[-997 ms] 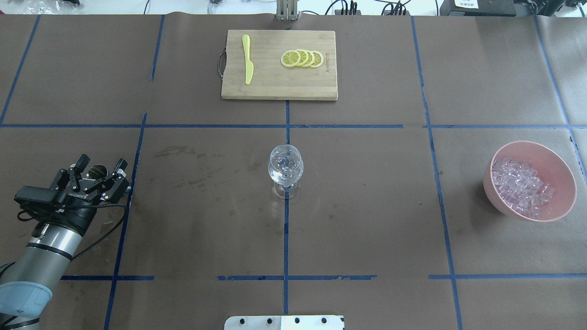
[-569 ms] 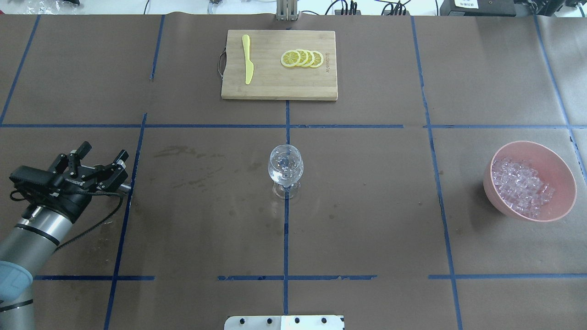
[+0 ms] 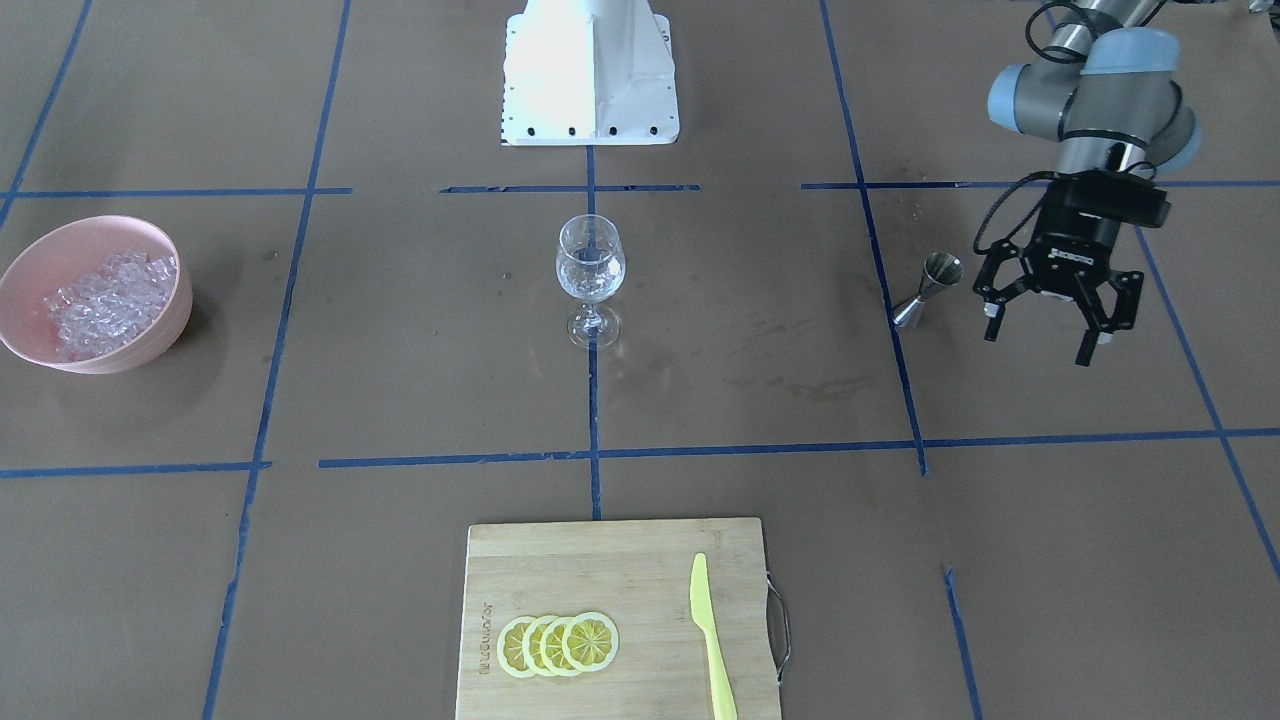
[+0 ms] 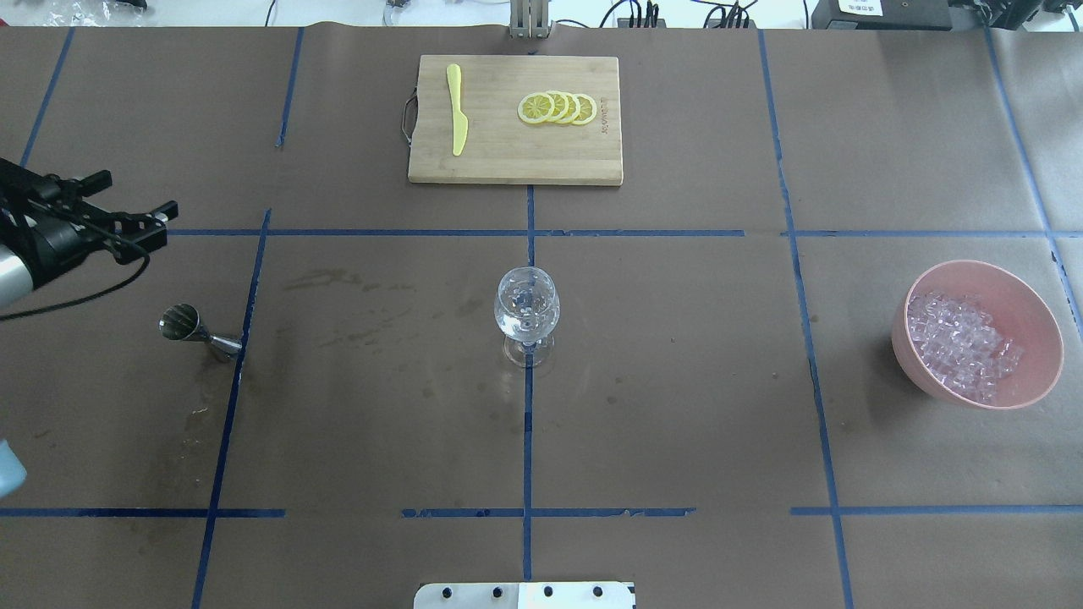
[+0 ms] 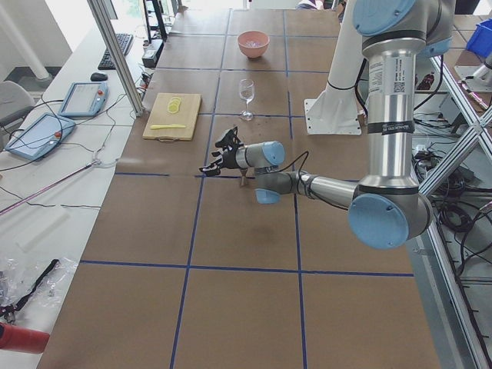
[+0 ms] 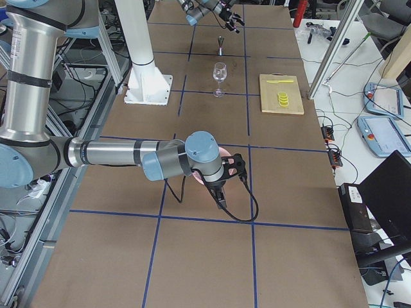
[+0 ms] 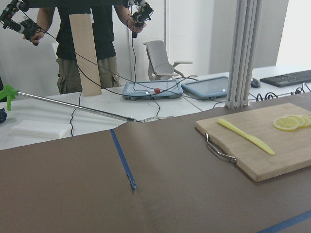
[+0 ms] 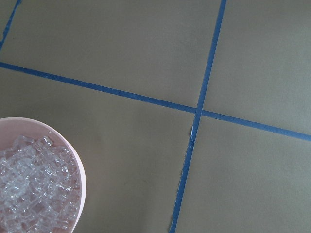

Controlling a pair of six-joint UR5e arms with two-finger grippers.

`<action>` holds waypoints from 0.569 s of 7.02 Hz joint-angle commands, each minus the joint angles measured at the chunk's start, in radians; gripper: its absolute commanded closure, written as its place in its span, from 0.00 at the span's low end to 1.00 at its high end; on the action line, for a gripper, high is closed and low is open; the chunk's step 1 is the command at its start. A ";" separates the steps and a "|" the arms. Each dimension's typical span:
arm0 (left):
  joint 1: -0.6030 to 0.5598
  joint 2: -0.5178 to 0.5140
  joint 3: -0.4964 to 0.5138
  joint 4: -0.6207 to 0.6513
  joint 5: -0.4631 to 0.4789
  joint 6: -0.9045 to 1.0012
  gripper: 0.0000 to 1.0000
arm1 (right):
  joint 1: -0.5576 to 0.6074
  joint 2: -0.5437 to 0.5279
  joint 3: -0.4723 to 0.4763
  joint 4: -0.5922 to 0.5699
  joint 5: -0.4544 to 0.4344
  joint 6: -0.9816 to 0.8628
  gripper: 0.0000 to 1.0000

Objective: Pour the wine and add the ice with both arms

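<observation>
Likely slick, hard ice [image 4: 960,342] near the right gripper [image 6: 221,196], jaws unreadable, wants pinching across flat faces; left gripper [image 3: 1040,335] spread empty

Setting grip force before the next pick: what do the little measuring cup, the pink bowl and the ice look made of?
Measuring cup: likely polished metal, silvery with bright reflections. Pink bowl: probably matte plastic, though ceramic is possible; even colour, no glare. Ice: clear, glassy cubes; whether real or acrylic cannot be told.
</observation>
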 commanded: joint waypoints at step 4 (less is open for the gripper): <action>-0.591 -0.075 -0.023 0.642 -0.623 0.544 0.00 | 0.000 0.000 -0.002 0.001 0.000 0.000 0.00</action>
